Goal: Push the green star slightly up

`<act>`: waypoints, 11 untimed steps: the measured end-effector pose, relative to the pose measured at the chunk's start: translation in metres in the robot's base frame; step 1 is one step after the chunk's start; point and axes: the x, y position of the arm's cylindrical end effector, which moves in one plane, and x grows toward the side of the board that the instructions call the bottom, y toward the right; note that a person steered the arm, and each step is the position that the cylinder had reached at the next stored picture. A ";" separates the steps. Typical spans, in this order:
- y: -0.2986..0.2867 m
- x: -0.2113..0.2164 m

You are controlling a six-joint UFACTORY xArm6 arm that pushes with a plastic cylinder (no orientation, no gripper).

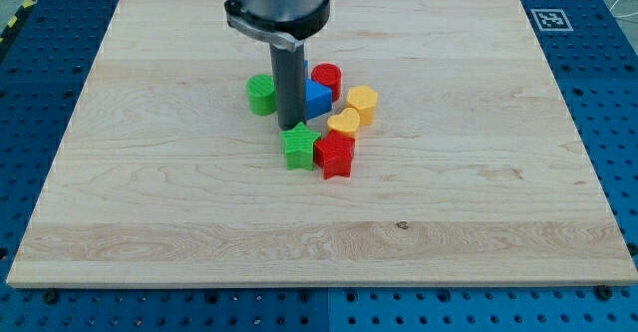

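Note:
The green star (298,147) lies near the board's middle, touching a red star (335,156) on its right. My tip (292,126) stands right at the green star's top edge, touching or nearly touching it. The rod rises from there and hides part of a blue block (317,98) behind it.
A green round block (262,94) sits left of the rod. A red cylinder (326,78) lies above the blue block. A yellow hexagon-like block (363,103) and a yellow heart-like block (344,123) sit to the right. The wooden board (150,192) carries them all.

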 end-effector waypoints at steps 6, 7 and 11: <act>0.014 0.107; 0.027 0.082; 0.006 0.015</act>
